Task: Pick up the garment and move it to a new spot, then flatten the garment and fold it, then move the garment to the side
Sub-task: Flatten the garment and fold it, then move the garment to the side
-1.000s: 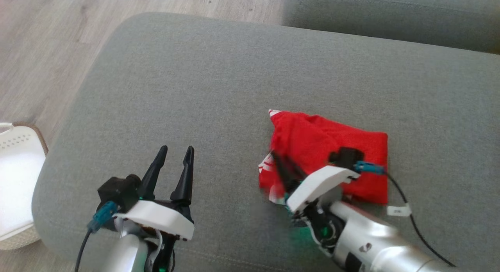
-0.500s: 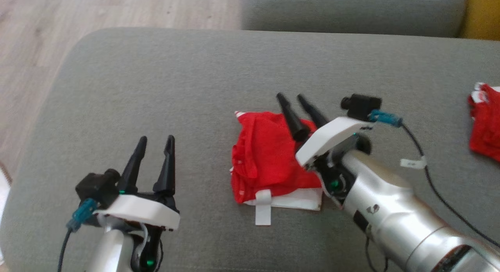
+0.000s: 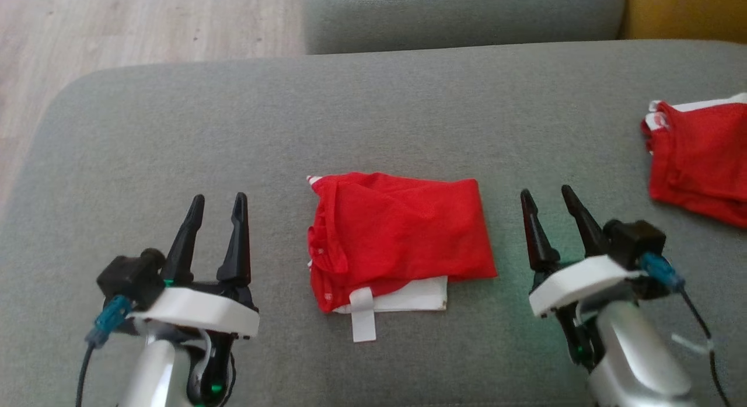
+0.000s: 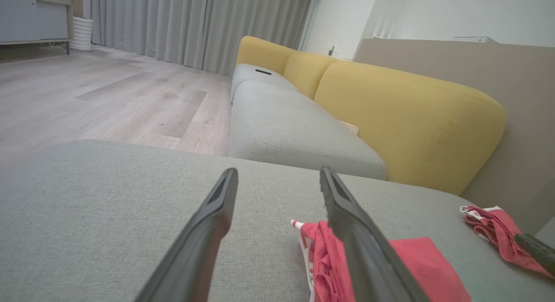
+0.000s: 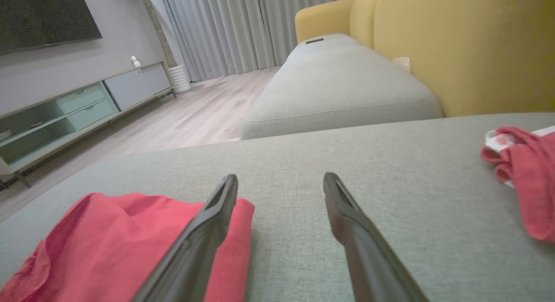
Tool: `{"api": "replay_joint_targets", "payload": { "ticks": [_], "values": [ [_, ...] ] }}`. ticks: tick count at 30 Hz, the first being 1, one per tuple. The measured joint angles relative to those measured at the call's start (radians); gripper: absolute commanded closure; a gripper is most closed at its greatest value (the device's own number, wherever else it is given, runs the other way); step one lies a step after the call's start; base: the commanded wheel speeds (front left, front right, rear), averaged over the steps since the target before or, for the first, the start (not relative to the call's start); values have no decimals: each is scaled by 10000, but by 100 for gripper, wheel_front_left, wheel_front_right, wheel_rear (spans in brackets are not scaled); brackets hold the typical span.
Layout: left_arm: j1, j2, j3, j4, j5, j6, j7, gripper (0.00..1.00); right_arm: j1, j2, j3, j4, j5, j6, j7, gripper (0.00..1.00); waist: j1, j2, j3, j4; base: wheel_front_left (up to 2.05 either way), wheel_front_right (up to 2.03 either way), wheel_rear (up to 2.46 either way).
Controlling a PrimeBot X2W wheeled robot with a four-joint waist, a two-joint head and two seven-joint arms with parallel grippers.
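Note:
A folded red garment [image 3: 397,237] with a white edge and tag lies in the middle of the grey cushion [image 3: 175,132]. The same garment appears at lower right in the left wrist view [image 4: 412,267] and at lower left in the right wrist view [image 5: 108,241]. My left gripper [image 3: 219,201] is open, hovering to the garment's left with nothing between its fingers. On the garment's right my right gripper [image 3: 545,198] is open and holds nothing.
A second red and white garment [image 3: 700,159] lies folded at the cushion's right edge. Behind are another grey cushion [image 3: 461,16] and a yellow sofa back [image 4: 407,115]. Wooden floor [image 3: 117,27] lies beyond the cushion's left and far edges.
The camera has turned right, so the scene has shifted left. My right gripper has let go of the folded garment, drawn back to its right, and now hovers beside it.

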State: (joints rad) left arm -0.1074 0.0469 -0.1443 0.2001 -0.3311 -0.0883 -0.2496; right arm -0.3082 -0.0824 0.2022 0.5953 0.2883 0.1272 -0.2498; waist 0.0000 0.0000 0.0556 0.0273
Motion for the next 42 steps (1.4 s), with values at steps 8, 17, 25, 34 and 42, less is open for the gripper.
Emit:
{"api": "replay_joint_targets", "payload": {
  "ticks": [8,17,25,34,42],
  "values": [
    [49,0,-13,-77,1103,-10,0,0,1061,247,-773,-2008,-771,0,-10,0,0,0,64,-330,0,0,0],
    [461,0,-2,-176,1055,19,0,0,1563,282,-771,-2456,-667,0,-10,0,0,0,115,-427,0,0,0],
    [461,0,-38,-174,1055,23,0,0,1562,284,-802,-2470,-667,-2,-10,0,0,0,93,-331,0,0,0],
    [403,2,-115,-176,1055,63,0,0,1508,284,-811,-2021,-876,0,-10,0,0,0,371,-190,0,0,0],
    [112,0,-387,-167,1053,8,0,0,715,282,-157,-911,-669,-2,-10,0,0,0,773,133,0,0,0]
  ]
}}
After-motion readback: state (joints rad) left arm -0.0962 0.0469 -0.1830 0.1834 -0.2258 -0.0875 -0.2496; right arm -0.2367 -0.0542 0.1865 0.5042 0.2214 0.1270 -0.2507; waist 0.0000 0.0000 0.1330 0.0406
